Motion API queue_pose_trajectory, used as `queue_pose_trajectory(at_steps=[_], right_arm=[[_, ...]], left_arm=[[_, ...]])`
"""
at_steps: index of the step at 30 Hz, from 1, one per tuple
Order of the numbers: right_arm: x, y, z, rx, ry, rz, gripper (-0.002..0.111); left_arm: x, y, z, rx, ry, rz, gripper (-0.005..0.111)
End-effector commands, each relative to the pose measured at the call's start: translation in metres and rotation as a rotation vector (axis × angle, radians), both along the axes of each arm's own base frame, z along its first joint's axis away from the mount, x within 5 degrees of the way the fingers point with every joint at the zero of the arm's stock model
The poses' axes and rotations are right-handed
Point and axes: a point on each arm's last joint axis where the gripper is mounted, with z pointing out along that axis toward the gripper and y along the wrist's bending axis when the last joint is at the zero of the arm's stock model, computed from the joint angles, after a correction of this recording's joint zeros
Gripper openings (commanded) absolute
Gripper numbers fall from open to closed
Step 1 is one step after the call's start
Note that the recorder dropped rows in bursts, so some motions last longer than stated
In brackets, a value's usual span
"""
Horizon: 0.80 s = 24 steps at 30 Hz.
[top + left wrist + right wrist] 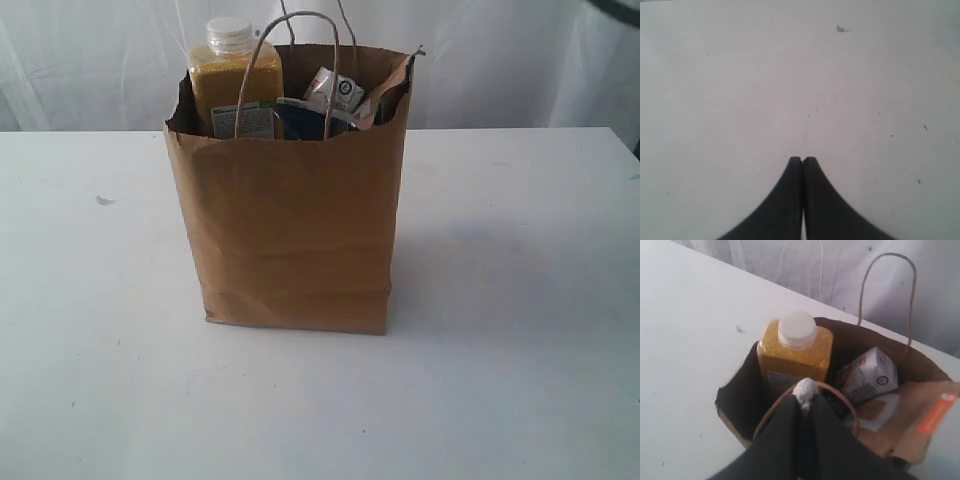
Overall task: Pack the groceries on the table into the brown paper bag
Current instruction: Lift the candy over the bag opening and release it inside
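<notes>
One brown paper bag (295,240), upright on the counter (520,380), about midway between its left and right edges. Two twisted loop handles (892,254) rising from the jagged rim.

Inside, counted:
- One yellow-grain bottle (235,85), white cap, standing, top poking above the rim.
- One small blue-white carton (335,92), tilted, just beside the bottle.
- One brown-red pouch (932,415), leaning against the bag wall.

Right gripper (805,399) over the bag mouth, jaws clenched on one tiny white lump (805,389).

Left gripper (802,161) above the counter surface, jaws pressed tip to tip. One small grey mark (841,28) and a few dark specks on the white top there.
</notes>
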Motion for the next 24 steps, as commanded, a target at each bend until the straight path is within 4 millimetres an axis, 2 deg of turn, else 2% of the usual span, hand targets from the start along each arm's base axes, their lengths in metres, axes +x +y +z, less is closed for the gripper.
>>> queue_pose_trajectory(at_steps=[1, 5, 10, 16, 24], right_arm=[[0.016, 0.027, -0.015, 0.024, -0.024, 0.089, 0.000], [0.033, 0.051, -0.047, -0.058, 0.006, 0.129, 0.000], [0.044, 0.064, -0.070, -0.109, 0.039, 0.129, 0.000], [0.050, 0.071, -0.083, -0.132, 0.044, 0.126, 0.000], [0.050, 0.070, -0.084, -0.145, 0.059, 0.118, 0.002]], left_arm=[[0.000, -0.001, 0.000, -0.015, -0.007, -0.002, 0.000], [0.000, -0.001, 0.000, -0.015, -0.007, -0.002, 0.000], [0.000, -0.001, 0.000, -0.015, -0.007, -0.002, 0.000], [0.000, -0.001, 0.000, -0.015, -0.007, -0.002, 0.000], [0.000, -0.001, 0.000, -0.015, -0.007, -0.002, 0.000]])
